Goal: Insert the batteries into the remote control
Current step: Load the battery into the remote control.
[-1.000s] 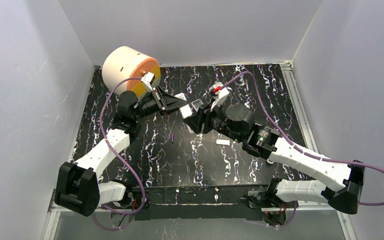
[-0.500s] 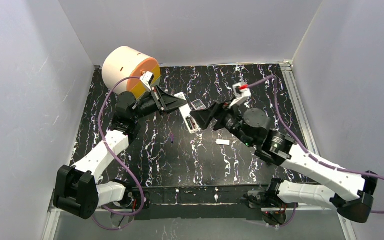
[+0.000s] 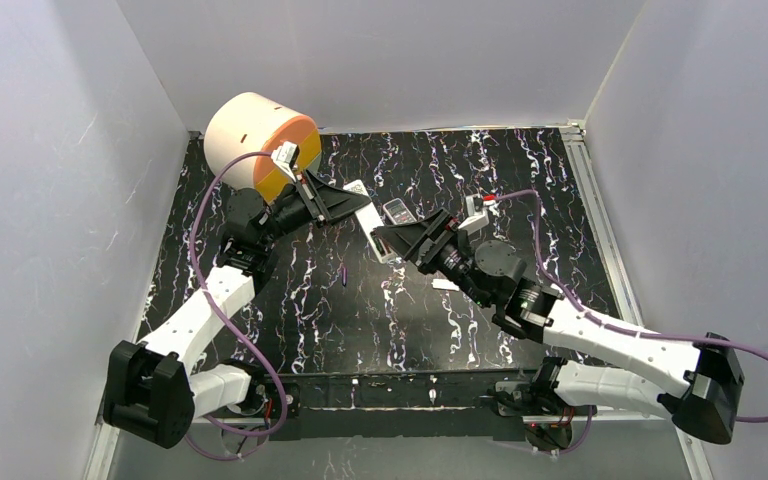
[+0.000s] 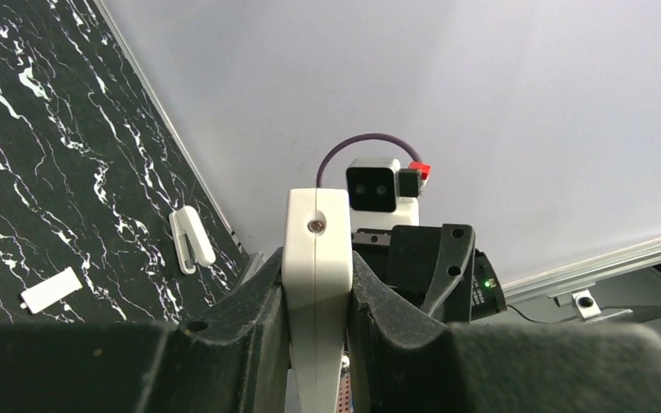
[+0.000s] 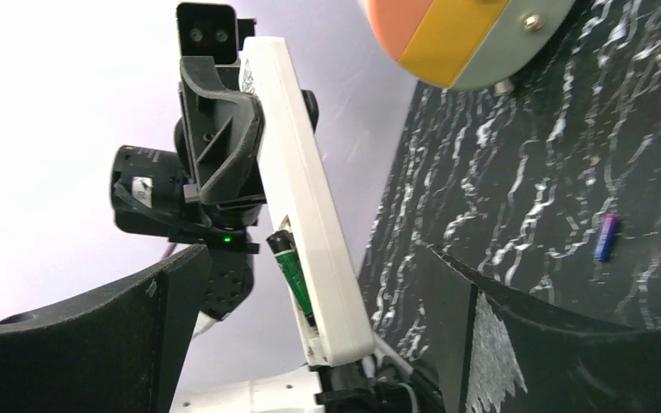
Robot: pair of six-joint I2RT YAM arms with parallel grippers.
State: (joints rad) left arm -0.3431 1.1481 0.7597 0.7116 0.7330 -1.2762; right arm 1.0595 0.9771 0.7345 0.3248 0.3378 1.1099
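Behind the left claw (image 3: 358, 207), in the far left corner, a cream drum (image 3: 255, 135) with an orange face lies on its side on the black marbled table (image 3: 520, 180). The left claw is clamped on the white remote control (image 4: 317, 232), pressing its front and back faces and holding it up off the table. In the right wrist view the remote's open back shows a dark green battery (image 5: 291, 267) lying along the compartment, just below the left claw's grip; whether it is fully seated I cannot tell. A purple battery (image 3: 344, 272) lies on the table, on the near side of the left claw and apart from it. A grey remote (image 3: 396, 211) lies on the table between the two claws, a little to the far side. The right claw (image 3: 396, 240) is spread wide, and the held remote's lower end stands between its fingers (image 5: 86, 335), touching neither. A small white cover (image 3: 444, 285) lies on the table beside the right claw's wrist, on its near side.
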